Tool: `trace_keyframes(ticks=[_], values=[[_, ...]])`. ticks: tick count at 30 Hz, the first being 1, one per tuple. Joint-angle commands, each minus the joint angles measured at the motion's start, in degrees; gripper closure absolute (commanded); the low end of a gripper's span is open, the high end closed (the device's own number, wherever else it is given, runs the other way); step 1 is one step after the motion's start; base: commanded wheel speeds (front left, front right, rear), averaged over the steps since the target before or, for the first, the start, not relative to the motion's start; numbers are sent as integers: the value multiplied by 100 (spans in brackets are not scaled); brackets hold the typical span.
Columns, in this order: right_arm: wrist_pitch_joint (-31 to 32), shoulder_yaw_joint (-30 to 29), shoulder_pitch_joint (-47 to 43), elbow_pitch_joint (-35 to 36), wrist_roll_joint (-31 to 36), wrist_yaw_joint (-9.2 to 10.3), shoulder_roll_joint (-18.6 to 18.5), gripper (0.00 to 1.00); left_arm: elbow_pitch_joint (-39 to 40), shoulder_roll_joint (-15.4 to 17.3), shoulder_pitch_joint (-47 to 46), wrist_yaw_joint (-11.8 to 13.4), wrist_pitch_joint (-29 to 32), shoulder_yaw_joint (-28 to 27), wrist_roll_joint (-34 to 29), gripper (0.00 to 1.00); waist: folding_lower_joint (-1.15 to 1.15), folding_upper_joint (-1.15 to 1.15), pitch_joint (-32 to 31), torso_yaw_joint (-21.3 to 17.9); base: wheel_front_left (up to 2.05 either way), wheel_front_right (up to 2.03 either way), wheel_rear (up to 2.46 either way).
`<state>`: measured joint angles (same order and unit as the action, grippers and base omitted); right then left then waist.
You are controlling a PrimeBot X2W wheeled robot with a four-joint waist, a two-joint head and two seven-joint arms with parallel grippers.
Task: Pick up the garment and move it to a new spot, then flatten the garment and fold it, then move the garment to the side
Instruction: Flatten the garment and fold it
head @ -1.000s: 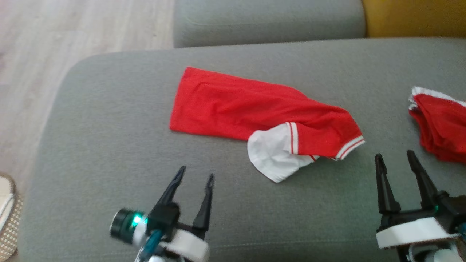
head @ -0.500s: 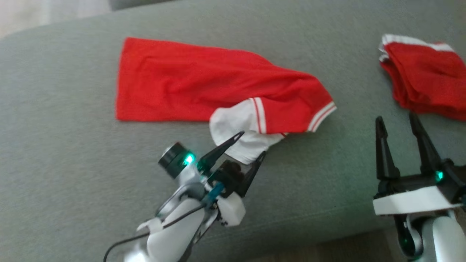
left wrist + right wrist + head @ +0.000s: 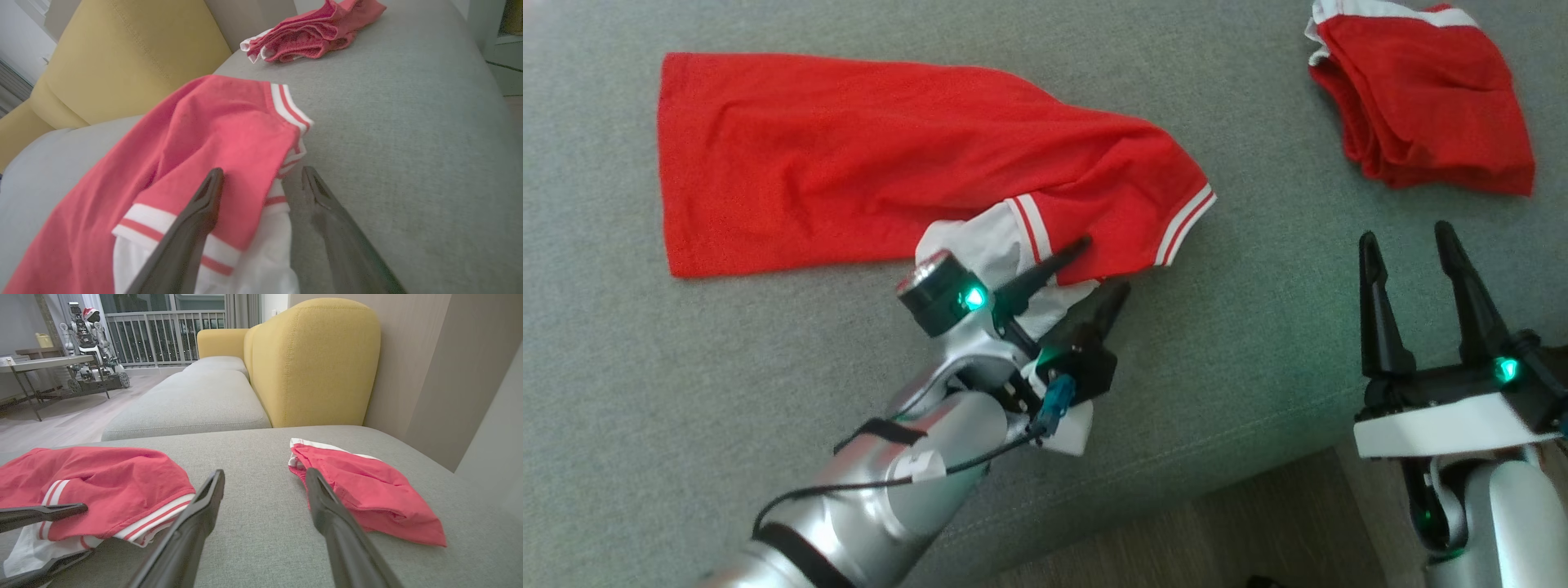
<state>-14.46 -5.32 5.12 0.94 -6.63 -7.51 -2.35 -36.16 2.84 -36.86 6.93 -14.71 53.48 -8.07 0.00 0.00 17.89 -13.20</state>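
Grey sofa seat cushion (image 3: 703, 384) served as the work surface, with a yellow backrest (image 3: 318, 359) rising at its far side. Over it the left claw (image 3: 1104, 263) stood wide open. One finger lay above the striped sleeve (image 3: 1029, 233) and the other sat low beside the white fabric (image 3: 972, 241), so the sleeve end of the garment (image 3: 849, 155) lay between the jaws without yet being pinched.

A second before, that claw had hung back at the near edge of the cushion, well apart from the cloth. Since then the arm had reached forward and to the right until its fingers straddled the sleeve. The head camera had also dipped and turned in that time, so the garment's apparent slide toward the far left of the view was the camera's doing. The cloth itself looked unmoved, spread in a long, rumpled strip with its plain hem to the left and its sleeves bunched to the right.

Further right, the right claw (image 3: 1405, 231) had shifted a little near the near edge, also open and holding nothing. Beyond it, at the far right, a second red garment (image 3: 1421, 106) lay in a folded heap, well apart from the first.

Judging by this, the approach was done and the pick-up was the step in hand. Closing on the sleeve seemed next, with moving, flattening and folding all still ahead.
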Motion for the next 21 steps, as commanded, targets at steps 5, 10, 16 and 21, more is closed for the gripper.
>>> trace_keyframes(ticks=[5,10,16,21], values=[[-54,146,193,148,-45,2,-53,0,76,61,-463,279,-29,-30,24,0,0,0,63,-38,0,0,0],[-54,167,185,96,-31,2,-53,0,70,101,-564,311,-29,44,240,100,0,0,-15,-32,0,0,0],[-54,244,106,-9,-66,2,-53,0,243,28,-429,-498,-29,-529,1702,100,0,0,-340,-17,0,0,0],[-54,302,13,-78,-173,2,-53,0,125,7,-873,-1145,159,-981,3235,100,0,0,-720,-84,0,0,0]])
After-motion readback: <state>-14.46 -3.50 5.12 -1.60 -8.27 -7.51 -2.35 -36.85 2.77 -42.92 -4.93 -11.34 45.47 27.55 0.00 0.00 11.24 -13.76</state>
